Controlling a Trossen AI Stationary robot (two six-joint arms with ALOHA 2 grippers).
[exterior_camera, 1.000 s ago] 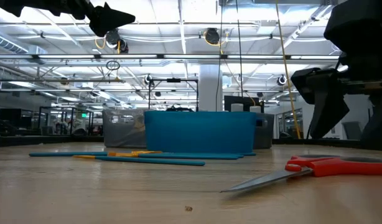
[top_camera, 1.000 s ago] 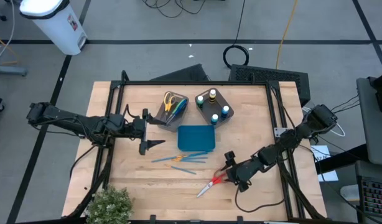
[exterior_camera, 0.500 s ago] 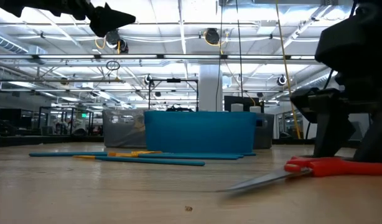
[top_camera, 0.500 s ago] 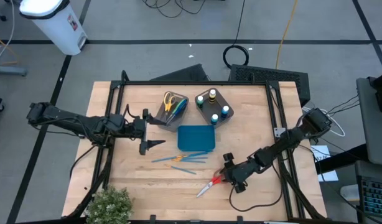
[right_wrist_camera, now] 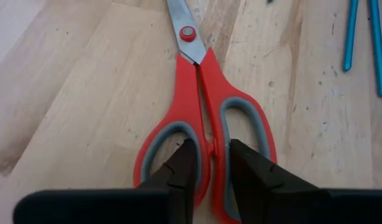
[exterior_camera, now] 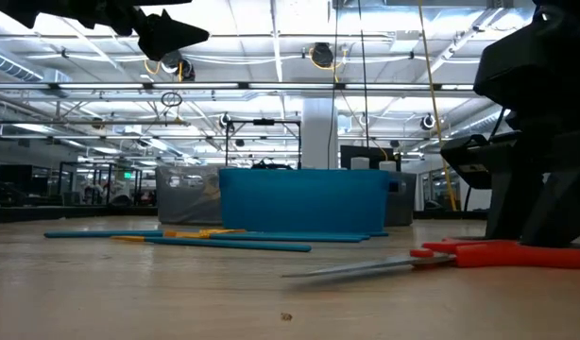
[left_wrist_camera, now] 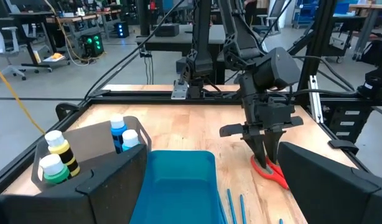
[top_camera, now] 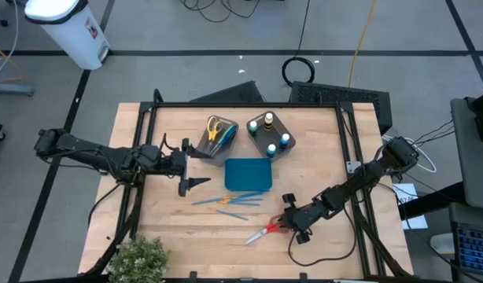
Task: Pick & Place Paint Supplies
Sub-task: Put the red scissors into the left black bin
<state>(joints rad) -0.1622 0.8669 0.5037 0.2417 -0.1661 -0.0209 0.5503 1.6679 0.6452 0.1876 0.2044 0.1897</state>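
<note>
Brushes (top_camera: 228,200) near red scissors (top_camera: 267,231)

In the right wrist view the red scissors (right_wrist_camera: 203,124) run off the frame at the blade tips; the right tool (right_wrist_camera: 211,168) covers the handles' inner edges.
</note>
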